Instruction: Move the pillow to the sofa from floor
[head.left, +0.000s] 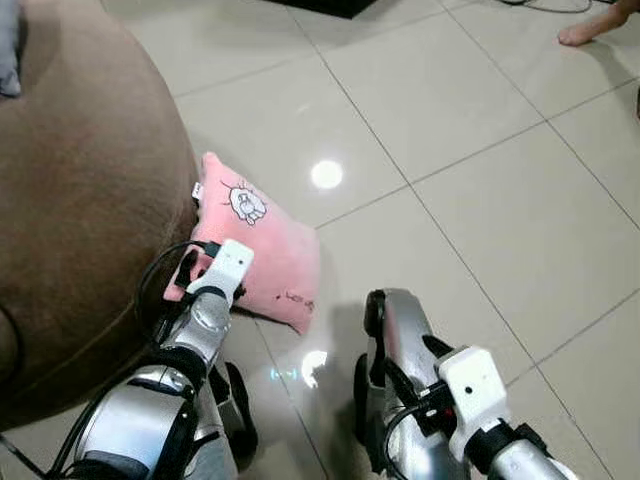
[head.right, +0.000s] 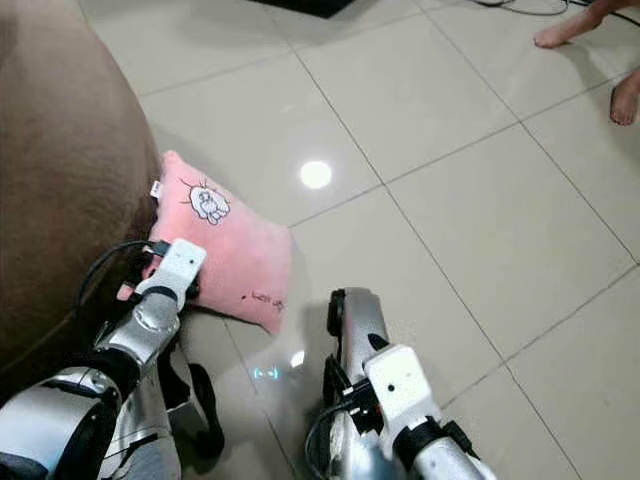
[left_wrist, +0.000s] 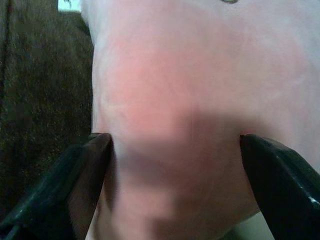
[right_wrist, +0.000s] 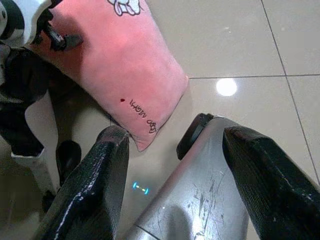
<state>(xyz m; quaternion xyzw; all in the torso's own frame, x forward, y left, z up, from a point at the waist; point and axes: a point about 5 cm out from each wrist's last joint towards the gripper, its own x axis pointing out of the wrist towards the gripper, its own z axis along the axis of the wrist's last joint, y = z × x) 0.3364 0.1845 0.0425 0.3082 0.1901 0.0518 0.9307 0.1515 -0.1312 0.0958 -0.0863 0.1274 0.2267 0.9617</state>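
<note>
**Pillow on the tiles beside the sofa**

Reaching down at the pink pillow (head.left: 262, 245), the left gripper (left_wrist: 175, 185) has its fingers spread wide, one on each side of the fabric, not yet closed. The right gripper (right_wrist: 175, 175) hangs released above the floor (head.left: 480, 200). The pillow lies on glossy beige tiles against the brown sofa (head.left: 80, 200). Farther off, a person's bare foot (head.left: 590, 30) rests on the tiles.

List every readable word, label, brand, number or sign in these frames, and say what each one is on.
Dark stitched script near the lower corner of the pink plush pillow: too small and slanted to read.
White tag at the pillow's upper corner, beside the brown sofa: no print can be made out.
White cartoon patch on the pillow: a drawing, no lettering.
Nothing else carries text.
</note>
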